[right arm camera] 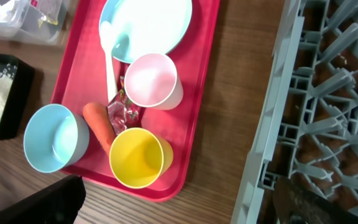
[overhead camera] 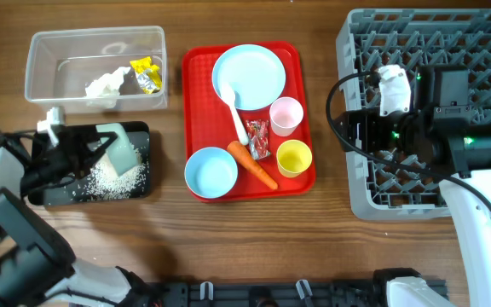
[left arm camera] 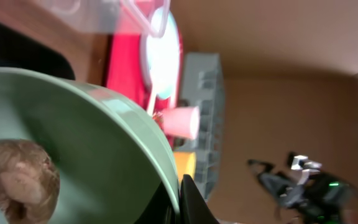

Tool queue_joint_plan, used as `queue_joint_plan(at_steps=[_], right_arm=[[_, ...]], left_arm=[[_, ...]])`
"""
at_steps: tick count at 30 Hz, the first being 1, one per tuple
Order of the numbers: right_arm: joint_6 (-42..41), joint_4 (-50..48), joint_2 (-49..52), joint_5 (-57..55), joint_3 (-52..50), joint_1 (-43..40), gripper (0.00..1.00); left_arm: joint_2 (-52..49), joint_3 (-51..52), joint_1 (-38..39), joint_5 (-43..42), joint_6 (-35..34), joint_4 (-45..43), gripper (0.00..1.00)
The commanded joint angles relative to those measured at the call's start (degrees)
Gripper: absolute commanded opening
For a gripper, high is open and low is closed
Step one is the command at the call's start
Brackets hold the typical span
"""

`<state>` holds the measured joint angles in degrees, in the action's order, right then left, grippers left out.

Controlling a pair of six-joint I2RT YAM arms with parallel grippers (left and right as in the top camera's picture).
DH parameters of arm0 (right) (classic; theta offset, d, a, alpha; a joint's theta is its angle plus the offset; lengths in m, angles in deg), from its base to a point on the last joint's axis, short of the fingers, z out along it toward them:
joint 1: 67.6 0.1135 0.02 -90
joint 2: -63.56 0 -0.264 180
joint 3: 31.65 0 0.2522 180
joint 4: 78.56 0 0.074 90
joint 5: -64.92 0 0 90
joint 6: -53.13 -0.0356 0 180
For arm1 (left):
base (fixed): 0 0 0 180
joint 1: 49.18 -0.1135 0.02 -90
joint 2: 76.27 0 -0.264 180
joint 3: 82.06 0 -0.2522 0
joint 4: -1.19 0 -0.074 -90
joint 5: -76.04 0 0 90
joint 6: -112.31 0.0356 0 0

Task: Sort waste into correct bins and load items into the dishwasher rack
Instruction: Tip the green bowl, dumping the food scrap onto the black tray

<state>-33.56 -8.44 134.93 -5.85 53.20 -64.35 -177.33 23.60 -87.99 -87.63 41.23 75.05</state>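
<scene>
Two bins: clear tub at far left is holding the tissue and yellow wrapper; black tray just near of it is carrying rice.
Left gripper: jaws are pinching narrow on the rim of the teal bowl, tipping it over the black tray.
Right gripper: jaws are standing wide, gripping nothing, hovering over the left part of the dishwasher rack at right.
Red tray: sitting mid-table, carrying plate, spoon, pink cup, yellow cup, blue bowl, carrot and red-foil wrapper.
Done: looking like part of the waste sort, with tissue, one wrapper and rice binned.
Left to do: carrot and red-foil wrapper are waiting; no dish is showing in the visible rack cells, so loading is looking unstarted.
Left wrist only: brown food scrap is sitting inside the held bowl; overhead is not showing it.
Overhead only: both arms' places.
Right wrist only: close look is showing both cups upright and the blue bowl looking empty.
</scene>
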Motion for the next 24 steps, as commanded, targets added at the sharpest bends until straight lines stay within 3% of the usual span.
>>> queue_joint_plan(at_steps=[1,3,14,17,21,24], right_arm=[[1.22,0.24,0.55,-0.42,0.79,0.22,1.00],[1.20,0.26,0.55,-0.42,0.79,0.22,1.00],[1.22,-0.04,0.55,-0.42,0.79,0.22,1.00],[1.18,-0.55,0.55,-0.42,0.79,0.22,1.00],[1.01,-0.61,0.55,-0.39,0.79,0.24,1.00],[1.03,-0.66,0.55,-0.39,0.79,0.22,1.00]], left_arm=[[-4.66,0.52,-2.19,-13.29,4.70,-0.33,0.04],[-5.81,0.52,-2.47,-16.70,4.59,-0.26,0.04],[-5.31,0.35,-2.08,-16.65,3.39,0.15,0.04],[-1.86,-2.01,1.31,-15.65,4.92,0.13,0.04],[4.26,-9.75,11.19,-2.84,3.04,0.07,0.04],[7.43,-15.37,23.26,16.94,-6.60,-3.96,0.04]])
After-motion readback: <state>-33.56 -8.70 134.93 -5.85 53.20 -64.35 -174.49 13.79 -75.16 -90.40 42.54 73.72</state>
